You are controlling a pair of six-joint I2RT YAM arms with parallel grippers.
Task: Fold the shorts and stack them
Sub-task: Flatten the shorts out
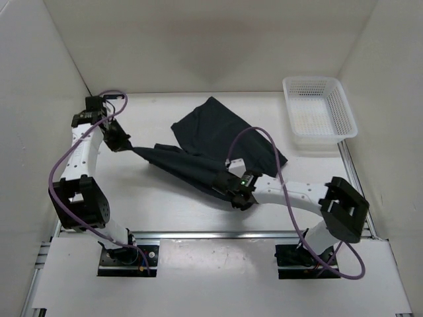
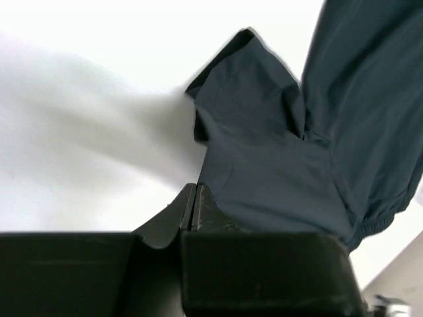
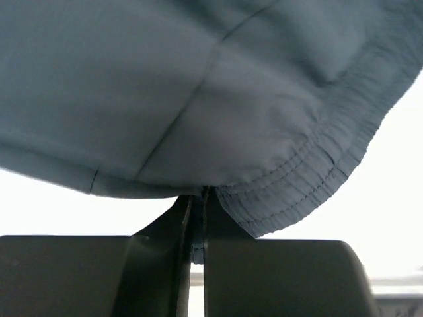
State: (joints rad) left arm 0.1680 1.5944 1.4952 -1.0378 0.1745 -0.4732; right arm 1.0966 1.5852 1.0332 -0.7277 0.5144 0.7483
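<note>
Dark navy shorts (image 1: 205,142) lie crumpled across the middle of the table, stretched between both grippers. My left gripper (image 1: 127,144) is shut on the shorts' left corner; in the left wrist view the cloth (image 2: 277,158) spreads away from the closed gripper (image 2: 192,198). My right gripper (image 1: 228,187) is shut on the shorts' near edge; in the right wrist view the elastic waistband (image 3: 310,178) hangs over the closed gripper (image 3: 198,205) with cloth pinched between the jaws.
A white plastic basket (image 1: 318,113) stands at the back right, empty. White walls enclose the table on the left, back and right. A purple cable (image 1: 264,142) from the right arm loops over the shorts.
</note>
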